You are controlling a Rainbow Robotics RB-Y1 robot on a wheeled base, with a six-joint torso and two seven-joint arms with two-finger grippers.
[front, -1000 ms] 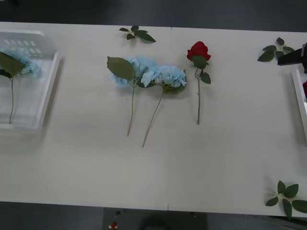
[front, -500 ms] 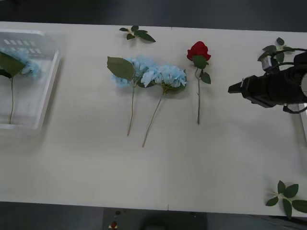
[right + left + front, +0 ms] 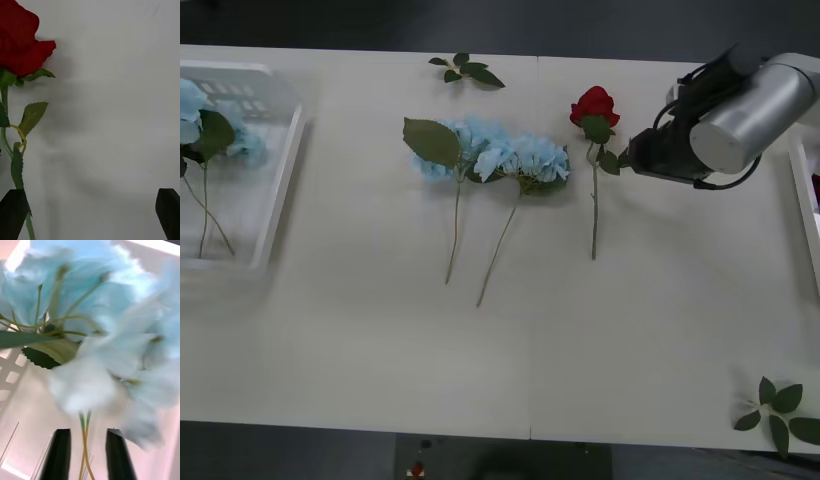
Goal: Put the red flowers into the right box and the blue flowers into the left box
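Right gripper (image 3: pixel 90 213): our fingers stand spread wide, one at each side, nothing between them. It hangs just beside the one red rose (image 3: pixel 594 107) on the table (image 3: pixel 650 330), near its leaves and upper stem. In the right wrist view the stem runs past one open finger, not between the two. We judge this an approach, grasp not yet made.

Left gripper (image 3: pixel 89 453): fingers drawn near each other, with thin green stems in the gap. Whether they pinch the stems or have let go, we cannot tell. A blur of pale blue bloom and one dark leaf sits just ahead, over the slotted wall of the left box (image 3: pixel 280 190).

Left box, front view: blue flowers (image 3: pixel 200 130) lie inside it at the table's left end, two stems visible. We count that part as begun.

Mid-table: two more blue flower clusters (image 3: pixel 490 155) lie touching each other, stems trailing toward us, well apart from either box. These remain to be carried left.

Right box (image 3: pixel 805 210): only its white rim shows at the right edge, with a speck of red just inside it, too small to name.

Loose leaf sprigs (image 3: pixel 467 70) lie at the far edge and near right corner; not ours to sort.

Our judgement: roughly midway. One rose and two blue clusters left.
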